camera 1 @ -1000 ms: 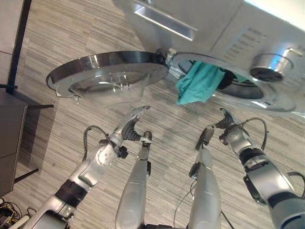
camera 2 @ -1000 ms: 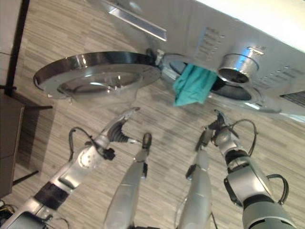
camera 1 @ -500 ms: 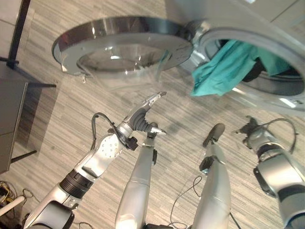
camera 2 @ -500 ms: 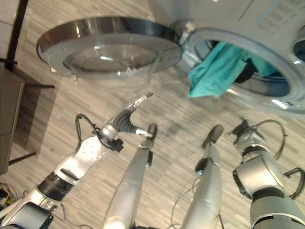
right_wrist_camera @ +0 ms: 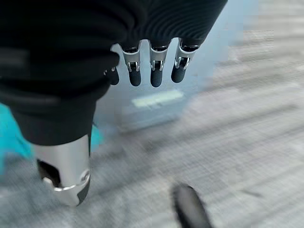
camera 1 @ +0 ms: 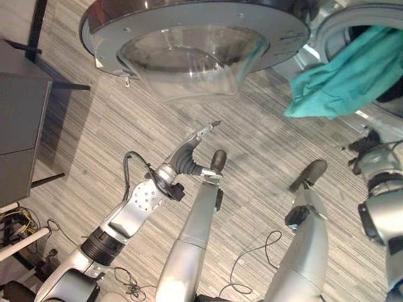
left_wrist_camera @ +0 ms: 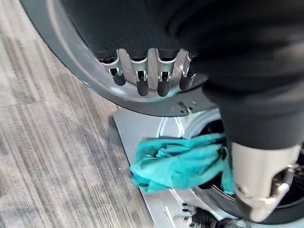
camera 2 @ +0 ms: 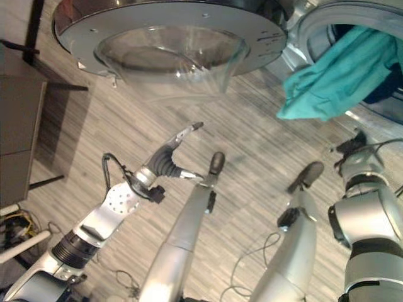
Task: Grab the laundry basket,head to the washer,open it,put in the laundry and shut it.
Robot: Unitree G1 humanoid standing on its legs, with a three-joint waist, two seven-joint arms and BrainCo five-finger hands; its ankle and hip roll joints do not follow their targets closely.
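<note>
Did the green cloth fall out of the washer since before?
No. The teal cloth still hangs over the washer opening's rim, as before; the camera moved, not the cloth.

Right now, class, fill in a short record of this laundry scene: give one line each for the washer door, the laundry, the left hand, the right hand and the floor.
washer door: open, swung wide to the robot's left of the drum opening
laundry: teal cloth hanging out over the rim of the drum opening
left hand: empty, fingers straight, below the door
right hand: empty, fingers relaxed, below the cloth
floor: grey wood-look planks
</note>
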